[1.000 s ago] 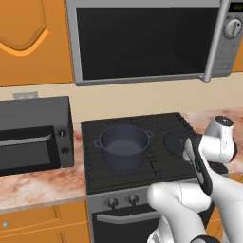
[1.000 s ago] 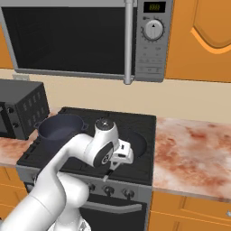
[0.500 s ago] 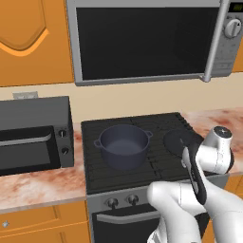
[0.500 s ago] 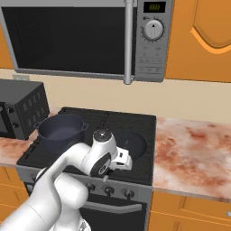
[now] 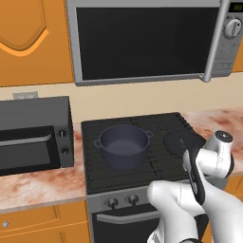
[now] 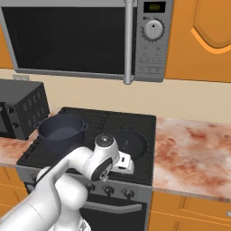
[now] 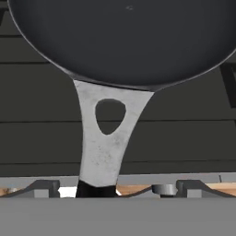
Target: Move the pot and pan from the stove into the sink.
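Stove (image 5: 137, 142) fills the middle of both base views, its dark grate top set into marbled counter (image 6: 194, 153), with a microwave (image 5: 147, 40) hung directly above it and a black toaster oven (image 5: 33, 135) on the counter just to its left. On the stove's left side sits the pot (image 5: 123, 146), upright and empty, its 2 loop handles seen clearly from the left base camera; from the right base camera it (image 6: 61, 132) is partly behind the white arm. The pan (image 6: 131, 143) lies on the stove's right side; both base views hide its handle behind the arm, while the hand view shows the pan (image 7: 124, 41) from close above, a grey steel bracket with a teardrop hole joining the dish to the dark handle at the stove's front edge. The gripper (image 7: 120, 190) hangs over that handle near the stove's front right, jaws spread fully wide with 1 finger on each side, holding nothing.
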